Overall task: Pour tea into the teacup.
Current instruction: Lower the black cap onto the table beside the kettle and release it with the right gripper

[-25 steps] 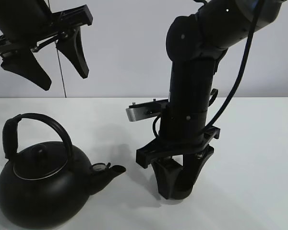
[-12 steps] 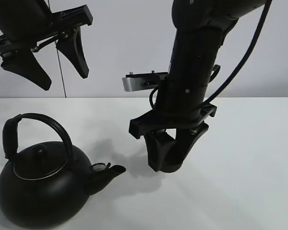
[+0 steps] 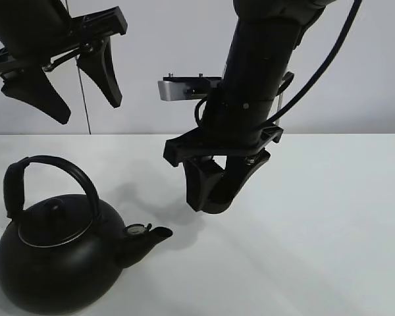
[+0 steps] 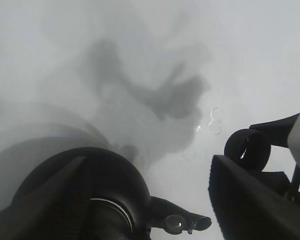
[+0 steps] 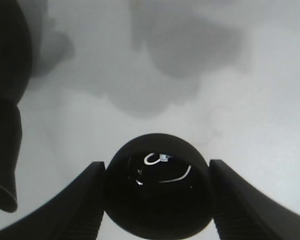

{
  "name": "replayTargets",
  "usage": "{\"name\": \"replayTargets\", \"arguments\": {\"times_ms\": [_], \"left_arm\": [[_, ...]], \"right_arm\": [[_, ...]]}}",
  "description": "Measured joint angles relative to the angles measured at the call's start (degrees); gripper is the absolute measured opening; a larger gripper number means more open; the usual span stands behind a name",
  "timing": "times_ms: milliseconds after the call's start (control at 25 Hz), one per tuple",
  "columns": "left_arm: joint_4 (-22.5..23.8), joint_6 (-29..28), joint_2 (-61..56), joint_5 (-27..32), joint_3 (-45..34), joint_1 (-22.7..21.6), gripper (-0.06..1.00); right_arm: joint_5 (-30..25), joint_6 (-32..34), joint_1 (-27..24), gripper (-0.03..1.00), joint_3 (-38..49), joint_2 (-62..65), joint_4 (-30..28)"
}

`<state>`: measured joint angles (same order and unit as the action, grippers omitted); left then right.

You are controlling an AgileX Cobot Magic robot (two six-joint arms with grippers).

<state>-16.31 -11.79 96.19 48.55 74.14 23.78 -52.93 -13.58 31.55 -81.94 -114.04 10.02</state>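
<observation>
White table fills the lower part of the high view, bare and matte, with soft grey shadows from the arms lying across it. A plain pale wall stands behind it. My left wrist camera picks up a few faint ring marks on the surface.

Next in size is the right arm, a thick black column coming down from above near the middle. Left of it, a round black kettle sits on the table at the near edge. Its arched handle is up and its short spout points toward the arm. I judge that this leaves the handle free for a grasp from above.

The left gripper hangs high over the kettle, fingers partly open and grasping nothing. It is well apart from the handle, placed as if to come down for it.

The right gripper is clamped on the teacup, one finger on each side of it. The small black cup seems held well above the table, mouth up, near the spout and beyond it. That looks a handy spot for pouring. Glints show inside the cup; I cannot tell whether it holds liquid.
</observation>
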Motion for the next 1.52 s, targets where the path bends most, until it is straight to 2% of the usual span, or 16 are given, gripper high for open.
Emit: {"name": "replayTargets", "arguments": {"times_ms": [280,520,960,1520], "left_arm": [[0.0,0.0,0.0,0.0,0.0,0.0,0.49],[0.0,0.0,0.0,-0.05,0.0,0.0,0.49],[0.0,0.0,0.0,-0.39,0.0,0.0,0.49],[0.0,0.0,0.0,-2.32,0.0,0.0,0.49]], "right_arm": [[4.54,-3.64,0.0,0.4,0.0,0.0,3.67],[5.94,-5.64,0.05,0.4,0.0,-0.5,5.03],[7.85,-5.98,2.69,0.4,0.0,-5.18,6.21],[9.2,-3.67,2.7,0.4,0.0,-8.19,7.63]]}}
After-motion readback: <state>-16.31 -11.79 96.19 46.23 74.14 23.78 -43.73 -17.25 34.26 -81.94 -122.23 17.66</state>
